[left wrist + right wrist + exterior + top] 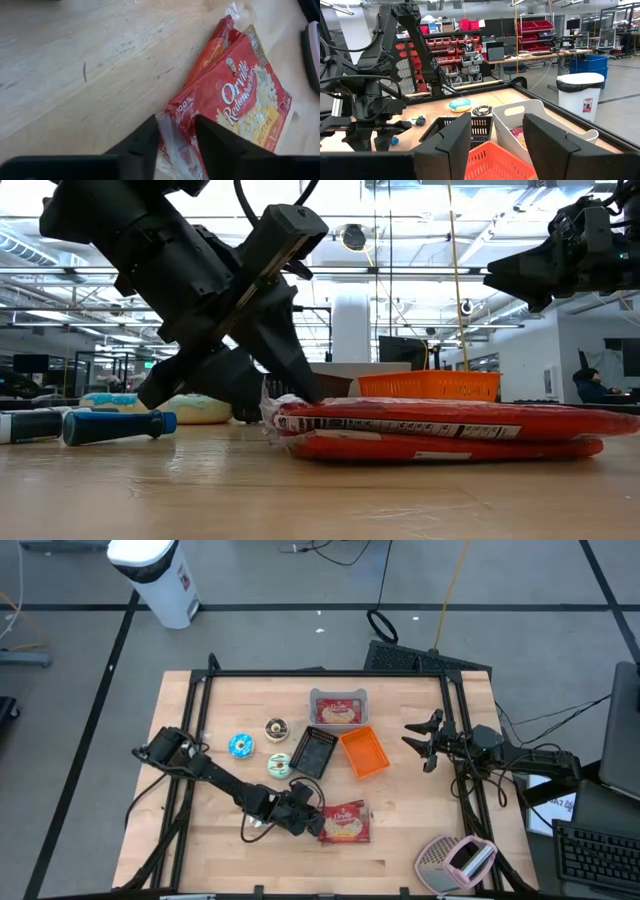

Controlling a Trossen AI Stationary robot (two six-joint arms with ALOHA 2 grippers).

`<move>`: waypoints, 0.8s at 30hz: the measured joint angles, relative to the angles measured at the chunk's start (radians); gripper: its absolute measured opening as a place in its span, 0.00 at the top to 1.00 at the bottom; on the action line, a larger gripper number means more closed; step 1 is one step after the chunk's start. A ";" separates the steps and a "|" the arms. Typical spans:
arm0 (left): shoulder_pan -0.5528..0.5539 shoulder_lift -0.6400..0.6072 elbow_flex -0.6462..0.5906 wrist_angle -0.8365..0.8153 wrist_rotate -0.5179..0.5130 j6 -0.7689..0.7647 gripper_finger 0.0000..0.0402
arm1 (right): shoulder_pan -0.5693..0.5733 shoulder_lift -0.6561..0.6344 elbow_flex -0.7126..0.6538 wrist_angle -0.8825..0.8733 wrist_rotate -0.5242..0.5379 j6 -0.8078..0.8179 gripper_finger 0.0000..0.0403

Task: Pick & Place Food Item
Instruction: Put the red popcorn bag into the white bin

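The wooden worktop [400, 840] carries a white bin [338, 708], an orange basket [363, 752] and a black basket [314, 751] near its middle, with three donuts [241, 746] just to their left. The red popcorn packet [345, 822] lies flat near the front edge, and the left gripper [312, 819] is down at its left end with its fingers [145, 145] closing around the crinkled clear wrapper edge. The right gripper [418, 741] hangs above the worktop's right side, apart from everything, its jaws parted and holding nothing.
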 joint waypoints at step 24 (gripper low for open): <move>0.002 -0.182 0.000 0.060 -0.032 0.257 0.99 | 0.000 0.000 0.000 0.000 0.000 0.000 0.59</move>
